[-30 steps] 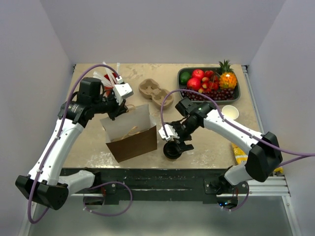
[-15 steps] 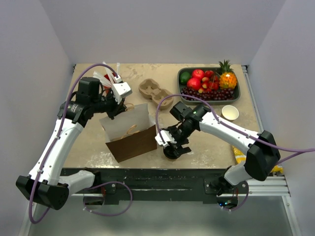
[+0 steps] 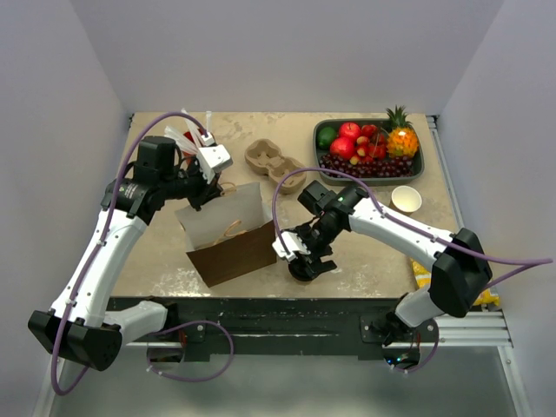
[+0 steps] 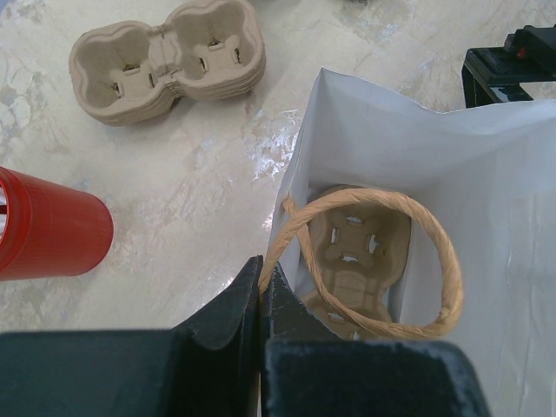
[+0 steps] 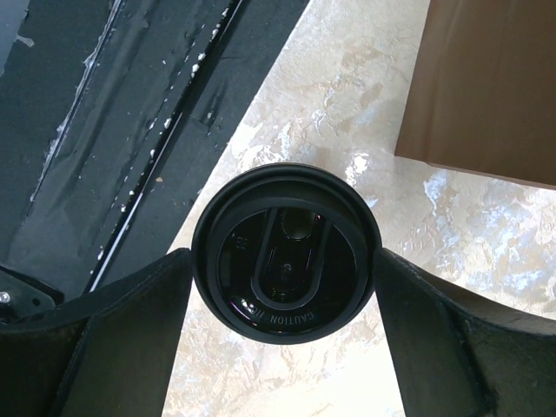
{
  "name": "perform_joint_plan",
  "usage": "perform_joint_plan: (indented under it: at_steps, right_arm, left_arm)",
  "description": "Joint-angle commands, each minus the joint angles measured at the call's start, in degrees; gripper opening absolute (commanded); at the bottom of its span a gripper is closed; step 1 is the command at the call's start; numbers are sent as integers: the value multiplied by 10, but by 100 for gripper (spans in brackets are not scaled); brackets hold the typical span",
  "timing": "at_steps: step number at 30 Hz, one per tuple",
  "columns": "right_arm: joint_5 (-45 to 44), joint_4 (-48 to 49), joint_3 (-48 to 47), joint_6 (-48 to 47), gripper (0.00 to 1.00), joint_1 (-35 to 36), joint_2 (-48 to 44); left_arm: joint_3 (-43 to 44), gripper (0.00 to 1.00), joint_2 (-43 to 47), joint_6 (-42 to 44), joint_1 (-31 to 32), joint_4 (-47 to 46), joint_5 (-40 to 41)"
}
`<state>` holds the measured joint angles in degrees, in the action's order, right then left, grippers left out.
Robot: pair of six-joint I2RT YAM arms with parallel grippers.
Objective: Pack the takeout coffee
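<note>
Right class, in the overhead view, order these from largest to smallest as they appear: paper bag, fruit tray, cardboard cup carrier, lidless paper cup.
Largest: paper bag and fruit tray, too alike to rank; the taller bag also stands nearer the camera.
Next: cardboard cup carrier.
Smallest: lidless paper cup.

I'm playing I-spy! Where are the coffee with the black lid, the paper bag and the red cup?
takeout coffee point(image 5: 287, 254): right wrist view, middle of black lid.
paper bag point(image 3: 234, 253): top view, brown front side.
red cup point(image 4: 52, 228): left wrist view, side wall.
</note>
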<state>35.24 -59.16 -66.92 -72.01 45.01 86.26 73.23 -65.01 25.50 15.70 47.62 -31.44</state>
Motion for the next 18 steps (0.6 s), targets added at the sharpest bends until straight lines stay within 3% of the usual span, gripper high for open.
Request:
perform_joint_plan:
  at_steps: [1,18]
  right_arm:
    - [1,-6,2,-5,85,5,2]
    - [-18,14,18,7,80,15,1]
  left_arm:
    - [6,0,9,-5,-7,-17,-4]
    - [9,0,6,-6,-9,-18,-1]
